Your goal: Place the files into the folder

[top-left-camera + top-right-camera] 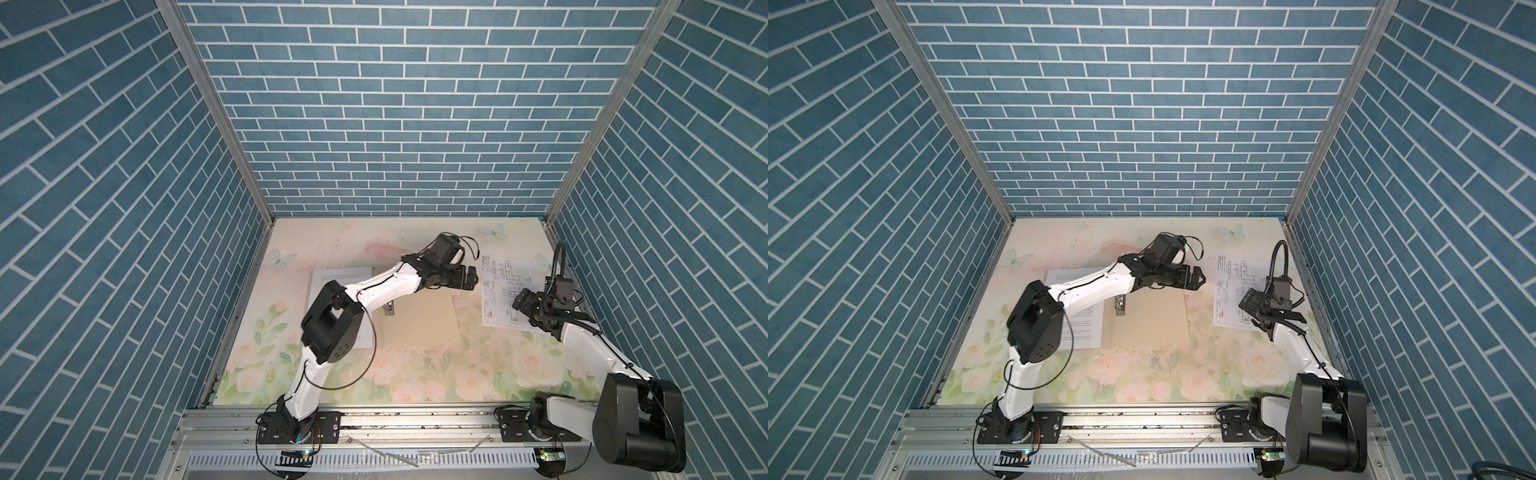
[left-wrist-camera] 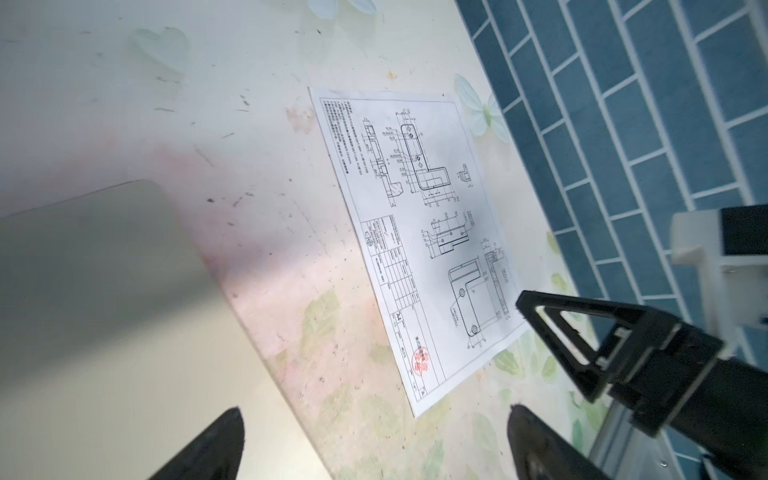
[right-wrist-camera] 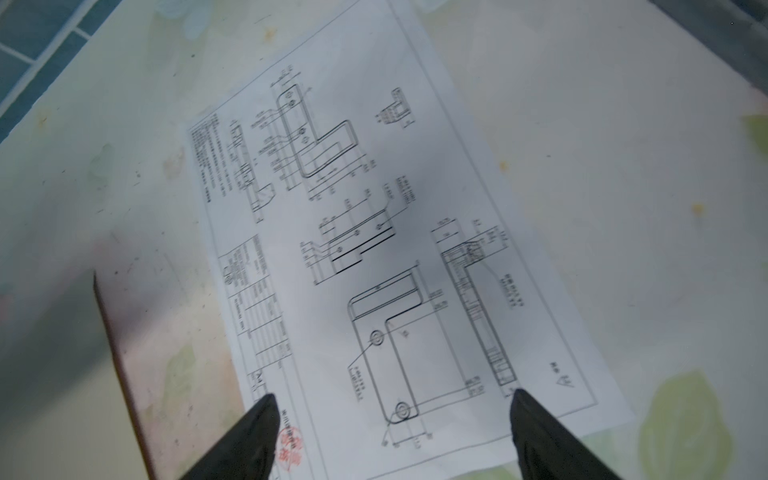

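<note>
Drawing sheet (image 1: 505,291) beside folder (image 1: 419,320)

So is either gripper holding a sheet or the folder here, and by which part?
Nothing is held. The left gripper hangs open by the folder's right edge; the right gripper stands open above the drawing sheet, which lies flat.

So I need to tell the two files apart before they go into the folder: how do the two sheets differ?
The text sheet carries printed lines of text; the drawing sheet carries black line drawings and a red stamp. The text sheet lies left of the folder, partly hidden under the left arm; the drawing sheet lies to the folder's right, below the open right gripper. Both are white, flat on the table, outside the folder.
</note>
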### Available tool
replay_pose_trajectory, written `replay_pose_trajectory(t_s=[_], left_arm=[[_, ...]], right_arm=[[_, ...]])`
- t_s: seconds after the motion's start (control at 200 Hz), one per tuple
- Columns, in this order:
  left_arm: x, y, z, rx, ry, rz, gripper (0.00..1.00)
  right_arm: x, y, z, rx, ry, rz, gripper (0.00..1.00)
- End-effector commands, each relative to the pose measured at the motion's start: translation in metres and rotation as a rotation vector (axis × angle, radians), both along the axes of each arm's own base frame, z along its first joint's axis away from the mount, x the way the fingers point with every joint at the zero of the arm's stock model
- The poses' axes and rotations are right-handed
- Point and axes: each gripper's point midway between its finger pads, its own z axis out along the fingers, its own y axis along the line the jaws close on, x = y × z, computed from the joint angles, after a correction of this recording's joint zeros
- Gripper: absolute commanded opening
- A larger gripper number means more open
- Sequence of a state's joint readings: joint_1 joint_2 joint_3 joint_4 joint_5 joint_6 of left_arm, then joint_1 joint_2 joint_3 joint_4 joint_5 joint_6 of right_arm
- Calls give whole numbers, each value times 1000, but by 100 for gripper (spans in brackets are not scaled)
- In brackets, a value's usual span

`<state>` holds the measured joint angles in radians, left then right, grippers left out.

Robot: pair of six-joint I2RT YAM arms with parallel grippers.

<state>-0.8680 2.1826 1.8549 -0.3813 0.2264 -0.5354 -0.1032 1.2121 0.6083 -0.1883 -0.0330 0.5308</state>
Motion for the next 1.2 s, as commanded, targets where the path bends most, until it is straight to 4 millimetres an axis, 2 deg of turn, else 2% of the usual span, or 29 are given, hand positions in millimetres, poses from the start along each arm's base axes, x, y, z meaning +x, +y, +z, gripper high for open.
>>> replay_pose_trajectory(t_s=[0.0, 0.045, 0.155, 0.35, 0.485, 0.59, 0.715, 0.785, 0.91, 1.195], left_arm=[[-16, -10, -30, 169, 20, -70, 100], [-18, -20, -38, 185, 27, -89, 100], [-22, -42, -52, 213, 19, -124, 100], [-26, -64, -72, 218, 40, -147, 100], [-30, -66, -88, 222, 81, -151, 100], [-32, -65, -93, 227, 93, -159, 100], [-36, -67, -96, 211, 112, -176, 100], [-40, -69, -98, 198, 127, -187, 100], [-43, -68, -103, 190, 160, -198, 100], [-44, -58, -105, 168, 205, -199, 100]], right_arm=[[20, -21, 15, -19, -42, 12, 86], [22, -35, 11, -18, -29, -27, 86], [30, -56, 5, 31, -32, -57, 87], [42, -76, -17, 112, 10, -67, 84], [49, -66, -33, 210, 37, -29, 80], [51, -59, -42, 264, 53, -15, 78], [49, -55, -45, 291, 75, -4, 77], [48, -45, -46, 339, 84, 20, 76], [34, -32, -59, 387, 154, 37, 75], [8, -10, -66, 440, 192, 52, 71]])
